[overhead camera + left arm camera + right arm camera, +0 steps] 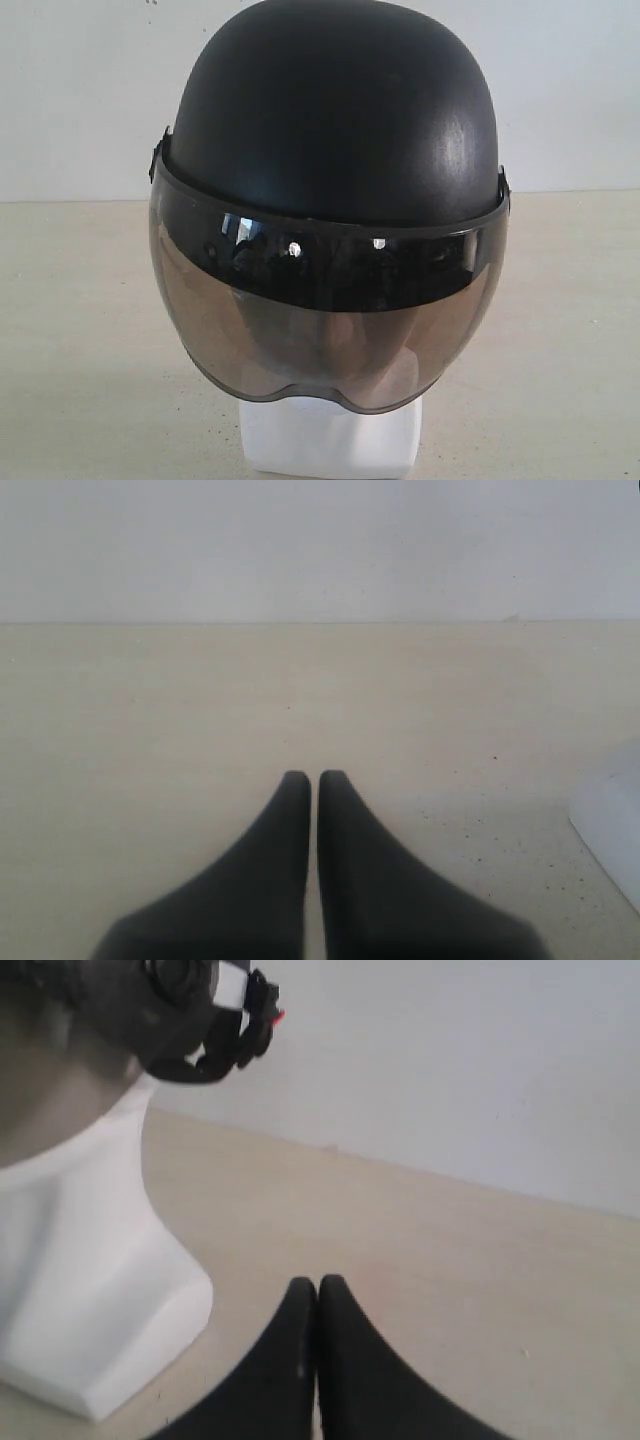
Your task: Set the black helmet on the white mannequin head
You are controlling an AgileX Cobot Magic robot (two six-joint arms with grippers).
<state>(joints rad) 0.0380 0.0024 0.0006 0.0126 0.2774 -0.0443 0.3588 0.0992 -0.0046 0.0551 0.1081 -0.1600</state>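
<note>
Evidently the black helmet (335,110) already sits on the white mannequin head (330,440), with the left gripper (312,778) and right gripper (316,1285) closed on nothing, so only backing away seems left.

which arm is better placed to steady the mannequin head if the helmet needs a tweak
Likely the right. The right gripper, shut, sits close beside the white mannequin head, with a strap of the black helmet in view. The left gripper, also shut, sees only a white edge.
</note>
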